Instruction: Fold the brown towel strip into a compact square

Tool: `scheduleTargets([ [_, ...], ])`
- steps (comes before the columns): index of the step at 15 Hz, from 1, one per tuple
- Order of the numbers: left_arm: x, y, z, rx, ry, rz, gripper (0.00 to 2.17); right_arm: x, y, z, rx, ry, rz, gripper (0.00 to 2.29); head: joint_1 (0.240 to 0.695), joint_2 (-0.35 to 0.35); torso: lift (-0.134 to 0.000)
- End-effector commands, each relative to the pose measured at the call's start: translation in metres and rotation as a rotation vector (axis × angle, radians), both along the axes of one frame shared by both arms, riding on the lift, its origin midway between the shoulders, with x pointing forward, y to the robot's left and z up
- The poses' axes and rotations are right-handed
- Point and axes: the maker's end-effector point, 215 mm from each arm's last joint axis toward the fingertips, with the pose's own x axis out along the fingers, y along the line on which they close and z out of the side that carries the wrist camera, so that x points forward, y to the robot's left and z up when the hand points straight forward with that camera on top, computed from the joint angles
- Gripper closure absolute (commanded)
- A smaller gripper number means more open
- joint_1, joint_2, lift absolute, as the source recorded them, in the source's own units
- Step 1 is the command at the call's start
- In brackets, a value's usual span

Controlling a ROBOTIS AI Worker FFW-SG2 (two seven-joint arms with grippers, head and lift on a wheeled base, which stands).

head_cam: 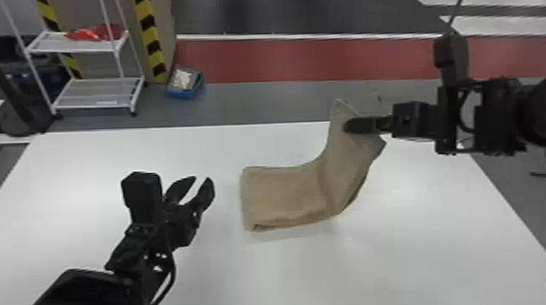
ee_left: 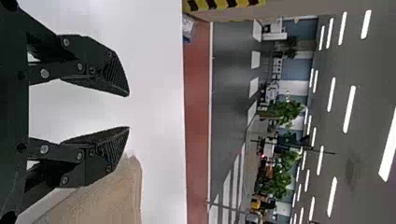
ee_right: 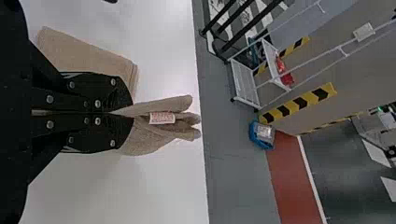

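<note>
Your right hand (head_cam: 347,126) pinches the raised end of the brown towel strip (head_cam: 286,195), whose other end lies mid-worktop (head_cam: 401,258). Your left hand (head_cam: 202,180), fingers spread, stands apart to the left, open surface between. Beyond the far edge: a white rack (head_cam: 95,93) and blue bin (head_cam: 182,95).

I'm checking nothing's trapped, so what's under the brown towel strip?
The white table shows around the brown towel strip, whose end the right gripper holds up. Whatever lies beneath the flat part is covered.
</note>
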Motion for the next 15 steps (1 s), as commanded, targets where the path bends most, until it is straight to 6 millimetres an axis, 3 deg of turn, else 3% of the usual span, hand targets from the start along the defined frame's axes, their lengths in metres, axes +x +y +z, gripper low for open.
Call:
scheduleTargets([
  [1, -0.007, -0.023, 0.004, -0.033, -0.011, -0.078, 1.62, 0.003, 0.024, -0.003, 0.013, 0.017, 0.026, 1.24, 0.695, -0.056, -0.109],
  [5, -0.018, -0.052, -0.004, -0.074, 0.007, -0.159, 1.62, -0.01, 0.062, -0.013, 0.025, 0.049, 0.083, 1.24, 0.695, -0.056, -0.109],
  [9, -0.03, -0.077, -0.013, -0.087, 0.027, -0.231, 1.62, -0.008, 0.104, -0.014, -0.012, 0.036, 0.134, 1.24, 0.695, -0.043, -0.109],
  [15, -0.042, -0.096, -0.016, -0.135, 0.013, -0.296, 1.62, 0.003, 0.125, -0.034, -0.067, 0.028, 0.123, 1.24, 0.695, -0.027, -0.109],
])
